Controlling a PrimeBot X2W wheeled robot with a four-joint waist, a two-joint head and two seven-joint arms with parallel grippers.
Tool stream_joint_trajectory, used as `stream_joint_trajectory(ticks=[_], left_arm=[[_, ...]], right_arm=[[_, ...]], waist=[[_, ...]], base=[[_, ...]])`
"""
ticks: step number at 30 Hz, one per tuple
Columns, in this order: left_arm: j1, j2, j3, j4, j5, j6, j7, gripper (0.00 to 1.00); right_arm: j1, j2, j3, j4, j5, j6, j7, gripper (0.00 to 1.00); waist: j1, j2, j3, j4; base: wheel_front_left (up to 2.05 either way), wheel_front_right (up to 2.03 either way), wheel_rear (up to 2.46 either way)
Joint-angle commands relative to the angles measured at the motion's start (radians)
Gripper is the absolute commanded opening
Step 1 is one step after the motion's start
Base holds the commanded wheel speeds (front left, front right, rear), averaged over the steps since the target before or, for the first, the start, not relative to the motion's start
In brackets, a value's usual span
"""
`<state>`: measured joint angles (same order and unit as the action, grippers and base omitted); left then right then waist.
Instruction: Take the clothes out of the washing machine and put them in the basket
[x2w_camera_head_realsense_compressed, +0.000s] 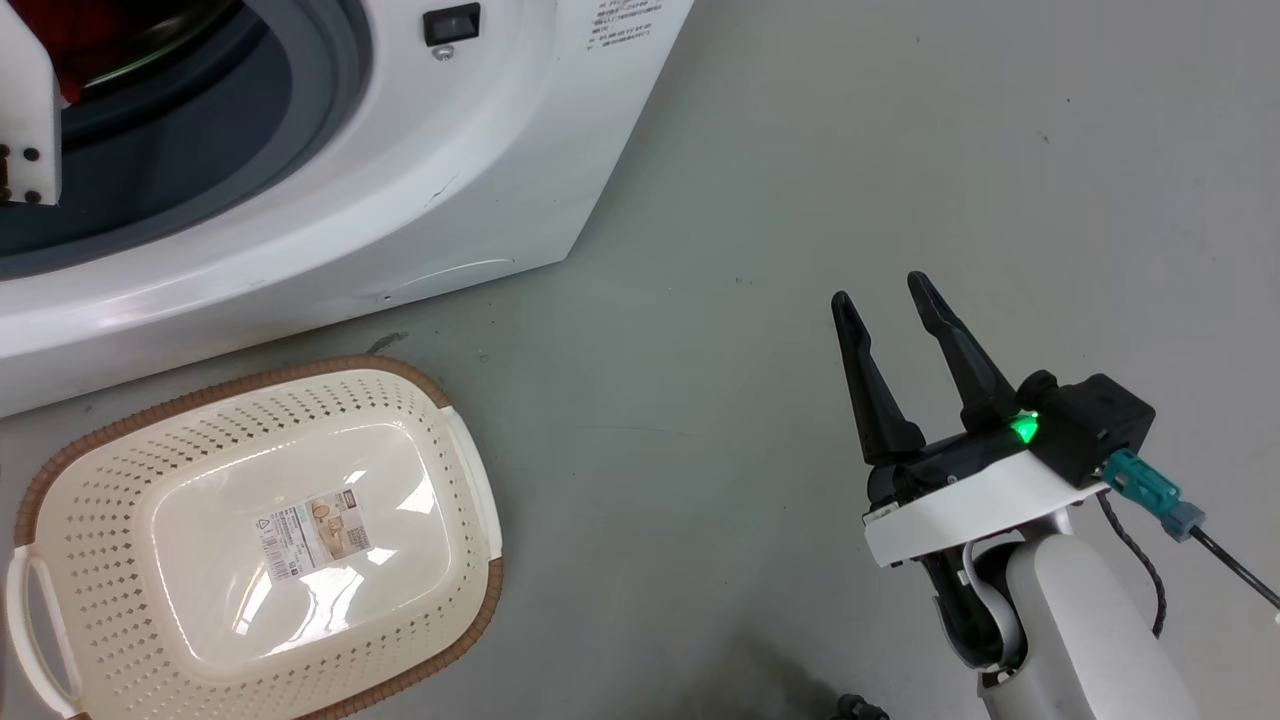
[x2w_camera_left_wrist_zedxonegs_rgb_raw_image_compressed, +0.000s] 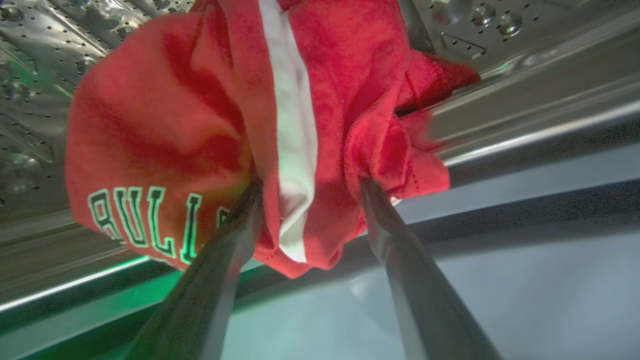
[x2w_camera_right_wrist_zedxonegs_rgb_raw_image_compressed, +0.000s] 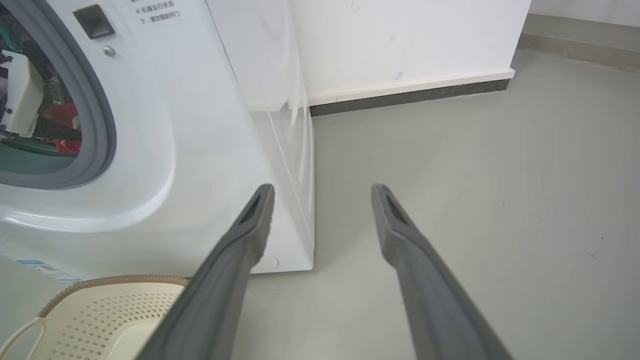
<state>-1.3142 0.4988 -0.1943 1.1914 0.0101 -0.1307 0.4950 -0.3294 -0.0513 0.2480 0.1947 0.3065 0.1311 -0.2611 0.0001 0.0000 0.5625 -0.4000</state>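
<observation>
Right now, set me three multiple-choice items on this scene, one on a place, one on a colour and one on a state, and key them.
1. The basket stands
A. on the floor in front of the washing machine
B. on top of the washing machine
C. on a table

2. The stripe on the red clothes is
A. blue
B. yellow
C. white

3. The right gripper's jaws are
A. shut on the clothes
B. open, holding nothing
C. shut on the basket's rim

Key:
1 A: the head view shows it on the floor below the washing machine's front.
2 C: the left wrist view shows a white band running down the red cloth.
3 B: the jaws stand apart with only floor between them.
</observation>
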Motion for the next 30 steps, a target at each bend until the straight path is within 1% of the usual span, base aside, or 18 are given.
stream_joint_trajectory(ticks=[1, 2, 3, 6, 9, 12, 15, 18, 19, 21, 22, 27, 28, 30], left_arm=[[0.012, 0.008, -0.009, 0.018, -0.001, 0.0, 0.024, 0.47], [0.01, 0.008, -0.012, 0.017, -0.006, 0.001, 0.032, 0.47], [0.007, 0.01, -0.013, 0.015, -0.01, 0.001, 0.036, 0.0], [0.012, 0.02, -0.013, 0.009, -0.022, 0.001, 0.045, 0.0], [0.024, 0.012, -0.009, -0.017, -0.033, 0.016, 0.005, 0.0], [0.049, 0.003, -0.003, -0.045, -0.045, 0.035, -0.063, 0.0], [0.093, -0.021, 0.003, -0.075, -0.061, 0.049, -0.164, 0.0], [0.149, -0.055, 0.01, -0.106, -0.081, 0.066, -0.3, 0.0], [0.17, -0.068, 0.006, -0.111, -0.084, 0.063, -0.338, 0.0], [0.203, -0.093, 0.012, -0.128, -0.097, 0.07, -0.431, 0.0], [0.203, -0.093, 0.012, -0.128, -0.097, 0.07, -0.431, 0.0], [0.303, -0.171, 0.02, -0.13, -0.139, 0.068, -0.617, 0.0], [0.32, -0.183, 0.021, -0.132, -0.144, 0.069, -0.649, 0.0], [0.36, -0.216, 0.026, -0.129, -0.168, 0.056, -0.691, 0.0]], right_arm=[[-0.008, 0.002, 0.001, -0.005, 0.003, -0.001, -0.006, 1.0], [-0.009, 0.002, 0.002, -0.005, 0.007, -0.001, -0.006, 1.0], [-0.01, 0.002, 0.002, -0.004, 0.008, -0.001, -0.005, 1.0], [-0.015, 0.002, 0.004, -0.002, 0.009, -0.001, -0.005, 1.0], [-0.015, 0.002, -0.002, 0.006, 0.004, -0.001, -0.005, 1.0], [-0.012, 0.002, -0.005, 0.015, -0.004, -0.001, -0.005, 1.0], [-0.001, 0.002, -0.016, 0.026, -0.023, -0.001, -0.005, 1.0], [0.015, 0.001, -0.035, 0.037, -0.067, -0.001, -0.005, 1.0], [0.023, 0.001, -0.041, 0.039, -0.077, -0.001, -0.005, 1.0], [0.032, 0.001, -0.054, 0.042, -0.093, -0.001, -0.005, 1.0], [0.032, 0.001, -0.054, 0.042, -0.093, -0.001, -0.005, 1.0], [0.073, 0.001, -0.119, 0.05, -0.14, -0.001, -0.005, 1.0], [0.08, 0.001, -0.132, 0.051, -0.154, -0.001, -0.002, 1.0], [0.098, 0.001, -0.153, 0.048, -0.162, -0.001, 0.008, 1.0]], waist=[[-0.0001, 0.0, 0.0, 0.0], [-0.0001, 0.0, 0.0, 0.0], [-0.0001, 0.0, 0.0, 0.0], [-0.0001, 0.0, -0.004, 0.003], [-0.0001, 0.0, -0.016, 0.011], [-0.0001, 0.0, -0.038, 0.025], [-0.0001, 0.0, -0.077, 0.048], [-0.0001, 0.0, -0.131, 0.078], [-0.0001, 0.0, -0.149, 0.09], [-0.0001, 0.0, -0.182, 0.113], [-0.0001, 0.0, -0.182, 0.113], [-0.0001, 0.0, -0.272, 0.176], [-0.0001, 0.0, -0.287, 0.187], [-0.0001, 0.0, -0.319, 0.207]], base=[[0.0, 0.0, 0.0], [0.0, 0.0, 0.0], [0.0, 0.0, 0.0], [0.0, 0.0, 0.0], [0.0, 0.0, 0.0], [0.0, 0.0, 0.0], [0.0, 0.0, 0.0], [0.0, 0.0, 0.0], [0.0, 0.0, 0.0], [0.0, 0.0, 0.0], [0.0, 0.0, 0.0], [0.0, 0.0, 0.0], [0.0, 0.0, 0.0], [0.0, 0.0, 0.0]])
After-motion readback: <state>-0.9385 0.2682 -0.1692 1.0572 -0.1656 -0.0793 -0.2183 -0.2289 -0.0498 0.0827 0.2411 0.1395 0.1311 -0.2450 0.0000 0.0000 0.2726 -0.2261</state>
